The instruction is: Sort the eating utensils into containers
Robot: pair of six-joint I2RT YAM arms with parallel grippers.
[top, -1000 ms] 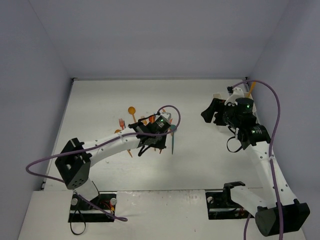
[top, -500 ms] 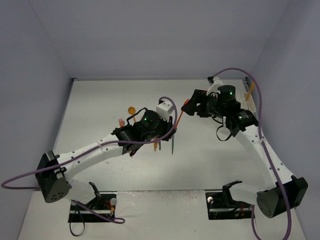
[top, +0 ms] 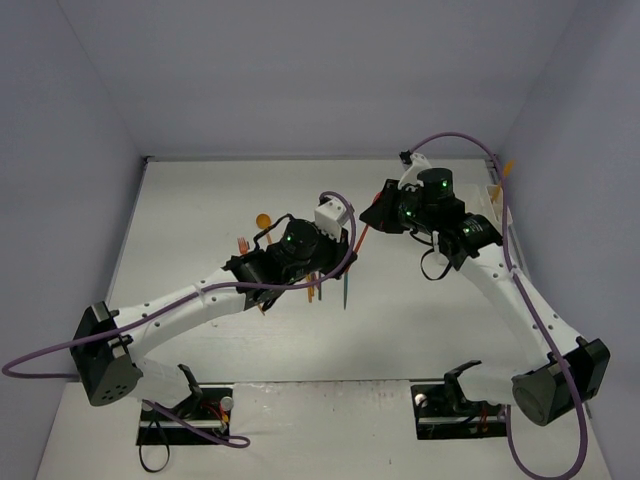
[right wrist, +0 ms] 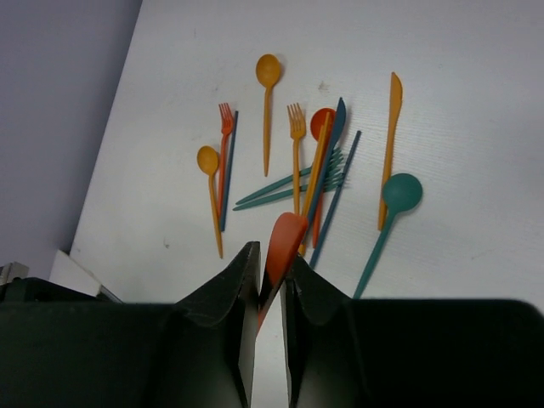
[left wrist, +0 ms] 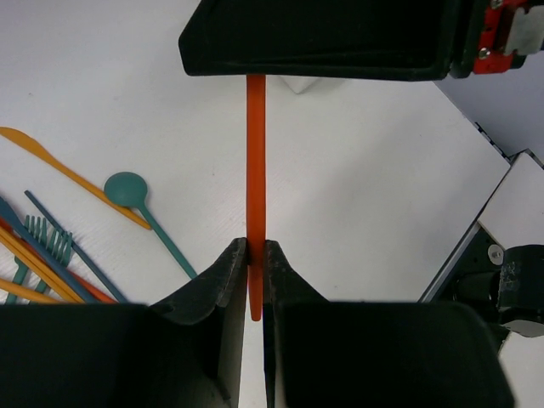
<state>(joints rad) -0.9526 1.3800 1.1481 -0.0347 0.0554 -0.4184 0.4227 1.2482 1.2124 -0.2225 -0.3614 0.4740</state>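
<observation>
- L gripper point(left wrist: 255, 255): jaws shut on the handle of a red-orange utensil point(left wrist: 255, 170), fingers point(left wrist: 234, 272) pressed to both sides. It is held up off the table point(top: 200, 200), mid-scene.
- R gripper point(right wrist: 270, 259): jaws straddle the same utensil's wide end (knife blade, prob.). They sit v. close to it, but can't tell if clamped or just around it.
- Key relation: the utensil's long axis bridges the two grippers, running near-left to far-right in the top view. L has the near end, R the far end, so it looks like a handover.
- Container point(top: 497, 200): white holder at the far right by the wall, with an orange utensil point(top: 505, 170) standing in it. It lies to the right of both grippers, well apart, and R arm is the nearer.
- Next, I'd judge: R must grip firm before L lets go, then swing right and tip the long axis upright for a slot.
- Rest of utensils point(right wrist: 314, 170) lie loose in a fan on the table below L arm, incl. a teal spoon point(right wrist: 401, 192).
</observation>
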